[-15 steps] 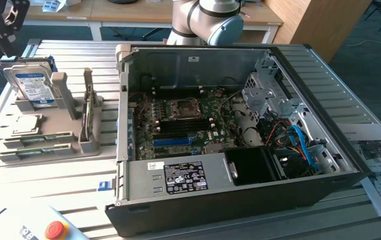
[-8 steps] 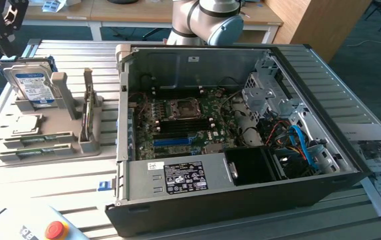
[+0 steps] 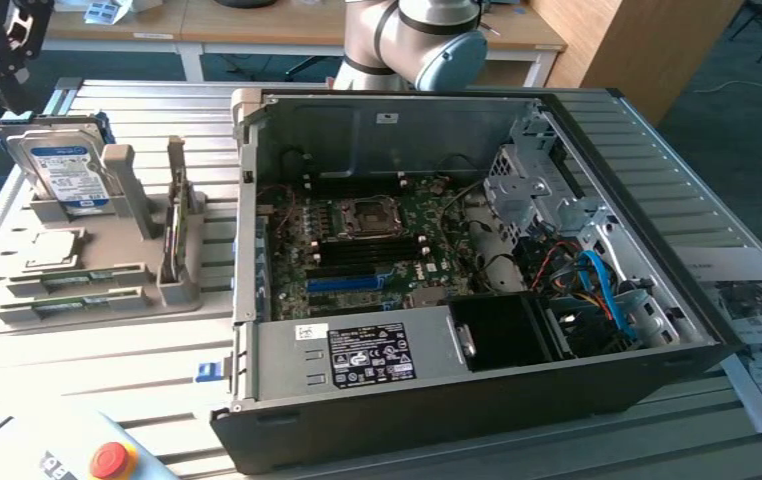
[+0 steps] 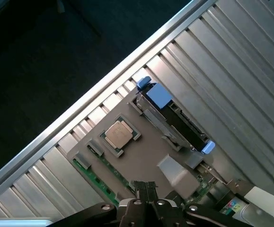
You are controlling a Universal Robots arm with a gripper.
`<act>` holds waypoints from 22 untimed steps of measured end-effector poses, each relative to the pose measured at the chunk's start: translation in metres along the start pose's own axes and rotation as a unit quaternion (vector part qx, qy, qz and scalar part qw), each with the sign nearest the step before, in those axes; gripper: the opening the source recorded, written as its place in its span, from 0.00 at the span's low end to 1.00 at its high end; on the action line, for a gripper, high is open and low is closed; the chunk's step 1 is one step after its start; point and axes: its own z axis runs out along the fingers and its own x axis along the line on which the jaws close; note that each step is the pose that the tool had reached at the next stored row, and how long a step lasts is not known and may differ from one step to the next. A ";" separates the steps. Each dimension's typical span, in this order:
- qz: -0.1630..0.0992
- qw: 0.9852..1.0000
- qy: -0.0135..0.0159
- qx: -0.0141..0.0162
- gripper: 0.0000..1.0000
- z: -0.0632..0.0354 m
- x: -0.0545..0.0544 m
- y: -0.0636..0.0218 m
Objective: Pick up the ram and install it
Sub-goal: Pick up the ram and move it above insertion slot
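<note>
- The ram (image 3: pixel 74 274) (image 4: pixel 98 176), a thin green stick, rests unlifted in a slot along the front edge of a grey holder tray (image 3: pixel 141 298) (image 4: pixel 146 156). A second green stick (image 3: pixel 69 298) lies just beside it.
- The tool (image 4: pixel 144 185) (image 3: pixel 1 55) hangs above the tray, its fingers pressed together with nothing between them. In the exterior view it is a dark shape cut off at the picture's edge.
- A processor chip (image 3: pixel 54 248) lies flat on the same tray, and a hard drive (image 3: pixel 64 175) stands upright behind it.
- The tray sits near the edge of the slatted worktop (image 3: pixel 114 375) on the exterior view's left, with bare slats open in front of it.
- An open computer case (image 3: pixel 488 400) stands just beside the tray on the exterior view's right, its wall rising above it.
- Inside the case, a blue slot (image 3: pixel 348 283) shows on the motherboard (image 3: pixel 408 235).
- In the wrist view the tool's body covers part of the ram, and the ram's chips are too small to make out.
</note>
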 end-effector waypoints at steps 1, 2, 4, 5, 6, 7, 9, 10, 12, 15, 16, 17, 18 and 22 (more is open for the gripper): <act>-0.006 1.000 0.000 0.000 0.10 0.0000 0.000 0.0000; -0.013 1.000 0.001 0.000 0.10 0.0000 0.000 0.0000; -0.025 1.000 0.001 -0.001 0.10 0.0000 0.000 0.0000; -0.032 0.999 0.001 -0.001 0.10 0.0000 0.000 0.0000; -0.039 0.999 0.002 -0.001 0.10 0.0000 0.000 0.0000; -0.045 0.999 0.002 -0.001 0.10 0.0000 0.000 0.0000; -0.058 0.998 0.003 -0.001 0.10 0.0000 0.000 0.0000; -0.064 0.998 0.003 -0.001 0.10 0.0000 0.000 0.0000; -0.077 0.997 0.003 -0.002 0.10 0.0000 0.000 0.0000; -0.096 0.995 0.004 -0.002 0.10 0.0000 0.000 0.0000; -0.102 0.995 0.005 -0.002 0.10 0.0000 0.000 0.0000; -0.108 0.994 0.005 -0.003 0.10 0.0000 0.000 0.0000; -0.115 0.993 0.005 -0.003 0.10 0.0000 0.000 0.0000; -0.141 0.990 0.006 -0.003 0.10 0.0000 0.000 0.0000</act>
